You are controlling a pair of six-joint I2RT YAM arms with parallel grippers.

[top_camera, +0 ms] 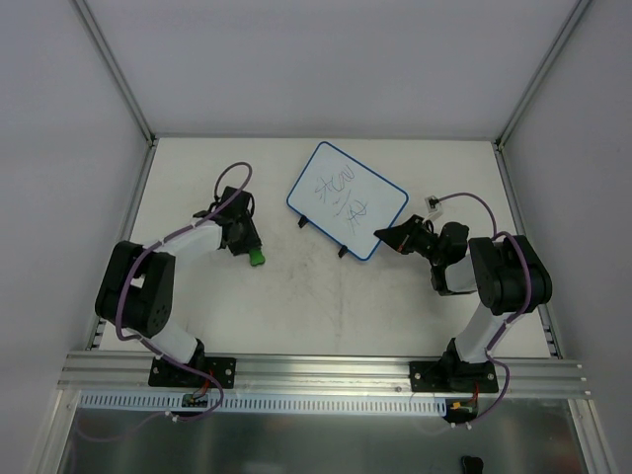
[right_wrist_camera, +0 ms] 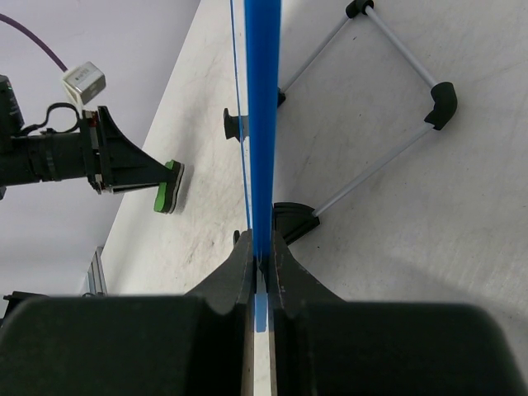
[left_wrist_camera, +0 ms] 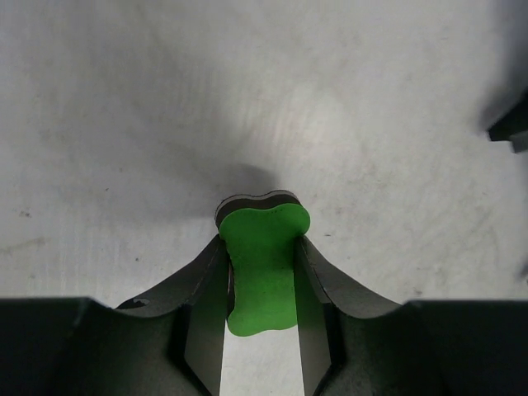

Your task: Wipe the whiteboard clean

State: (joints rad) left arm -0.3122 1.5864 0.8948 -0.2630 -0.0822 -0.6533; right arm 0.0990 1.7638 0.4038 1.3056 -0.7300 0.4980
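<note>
While its two fingers pinched the narrow waist of a green bone-shaped eraser [left_wrist_camera: 262,272], the left gripper [left_wrist_camera: 262,247] was nearly closed, with only the eraser's width between the jaws. A dark felt layer showed at the eraser's far end. The eraser was held low over the white table [top_camera: 296,306]; whether it touched the surface could not be told. The left arm reached forward from its base on the left side, and the eraser sat well apart from the board, to its left.

On the other side, the right gripper [right_wrist_camera: 262,252] was clamped tight on the thin blue rim of the whiteboard [top_camera: 346,197], gripping it partway along the board's right edge. From the right wrist camera the board appeared edge-on, as a narrow blue line running up from between the jaws.

That board stood near the middle of the table, turned at an angle, propped on two small black feet [top_camera: 304,222] along its near left edge. Dark handwriting [top_camera: 336,193] covered the middle of its white face. Behind it, a thin wire stand [right_wrist_camera: 388,124] with black corner pieces rested on the table.
</note>
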